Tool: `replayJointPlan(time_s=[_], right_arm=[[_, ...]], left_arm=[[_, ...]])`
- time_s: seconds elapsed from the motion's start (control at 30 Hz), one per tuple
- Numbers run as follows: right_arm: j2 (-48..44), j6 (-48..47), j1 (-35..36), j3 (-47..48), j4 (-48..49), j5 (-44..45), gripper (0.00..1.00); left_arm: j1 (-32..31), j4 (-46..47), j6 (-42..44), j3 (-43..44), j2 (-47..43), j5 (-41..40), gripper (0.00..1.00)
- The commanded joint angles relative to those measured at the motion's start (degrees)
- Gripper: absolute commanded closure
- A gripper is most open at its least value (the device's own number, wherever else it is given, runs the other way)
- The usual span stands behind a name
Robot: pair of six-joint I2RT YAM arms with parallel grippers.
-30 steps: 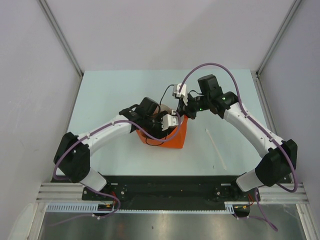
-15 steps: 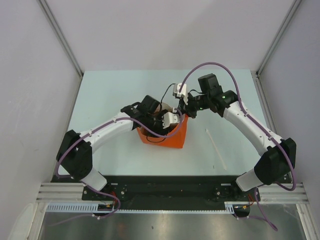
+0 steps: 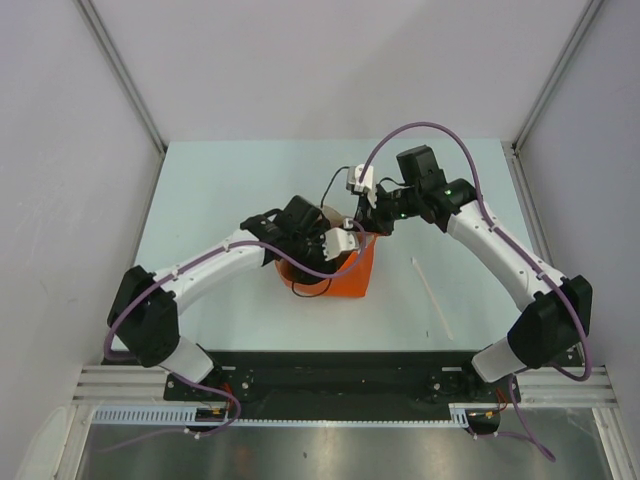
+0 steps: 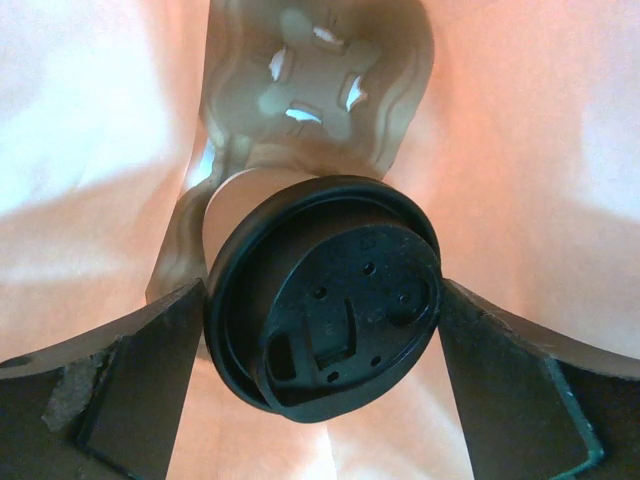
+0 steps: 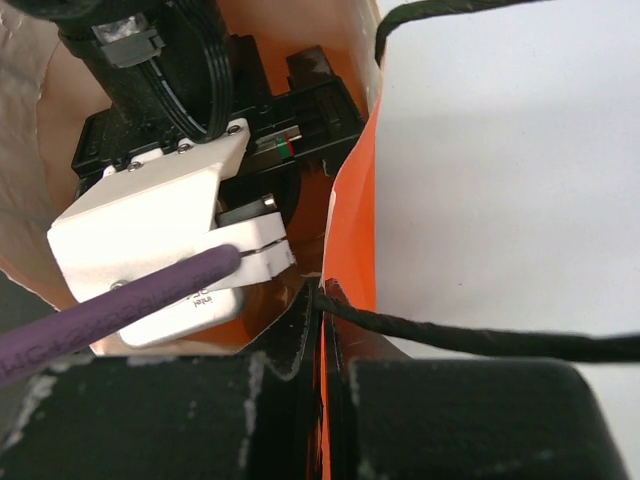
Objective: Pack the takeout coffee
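Note:
The takeout coffee is a tan paper cup (image 4: 240,205) with a black lid (image 4: 330,305). It hangs tilted inside the orange paper bag (image 4: 520,150), lid toward the camera. My left gripper (image 4: 322,300) is wide open around it, and both fingers (image 4: 130,390) touch the lid's rim. In the top view the left gripper (image 3: 322,243) reaches into the open bag (image 3: 350,280), and the cup is hidden there. My right gripper (image 5: 335,335) is shut on the bag's orange rim (image 5: 355,200) by a black cord handle (image 5: 480,340). It sits at the bag's far right corner (image 3: 372,222).
A tan cardboard cup carrier (image 4: 315,80) lies at the bottom of the bag below the cup. A thin white stick (image 3: 432,298) lies on the pale table (image 3: 220,190) right of the bag. Grey walls close in on both sides.
My left gripper has risen a little inside the bag. The bag's mouth has shifted slightly with it. The right gripper keeps its hold on the rim.

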Motion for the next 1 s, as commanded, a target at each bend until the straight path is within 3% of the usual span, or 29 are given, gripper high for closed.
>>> replayJointPlan(time_s=[0.0, 0.97], right_arm=[[2.2, 0.9, -0.5, 1.8, -4.2, -1.1, 1.0], [3.5, -0.1, -0.7, 3.6, -5.1, -0.9, 1.0]], left_arm=[[-0.3, -0.1, 0.4, -1.7, -0.9, -8.2, 0.01], [-2.0, -4.0, -1.7, 10.3, -3.8, -6.7, 0.0]])
